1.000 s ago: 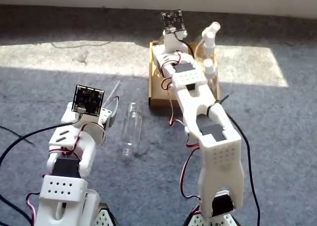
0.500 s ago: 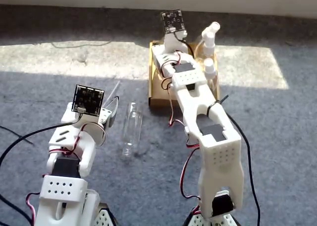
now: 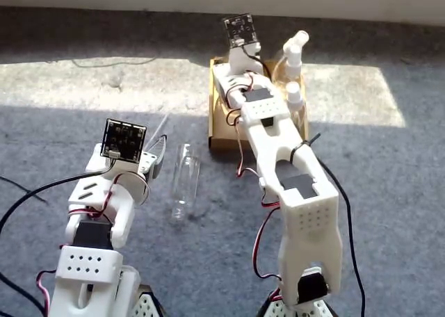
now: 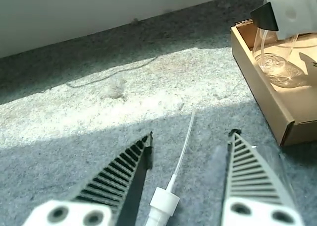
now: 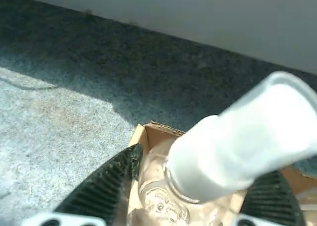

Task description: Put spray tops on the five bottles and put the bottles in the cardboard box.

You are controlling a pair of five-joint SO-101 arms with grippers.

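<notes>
**While One Bottle Sits Over the Box, Another Lies Uncapped**

Where the right gripper (image 5: 195, 171) is positioned over the cardboard box (image 3: 213, 115), a capped bottle (image 5: 237, 137) sits directly at it; whether it is gripped cannot be determined. Step in hand, by judgement: boxing. The left gripper (image 4: 190, 137) is partly open and empty, straddling a loose spray top (image 4: 163, 202) on the carpet (image 3: 389, 192). Next requirement: fit that top to the bare bottle (image 3: 185, 180) lying just beside. Boxed bottles (image 3: 295, 53) crowd the drop zone.
</notes>
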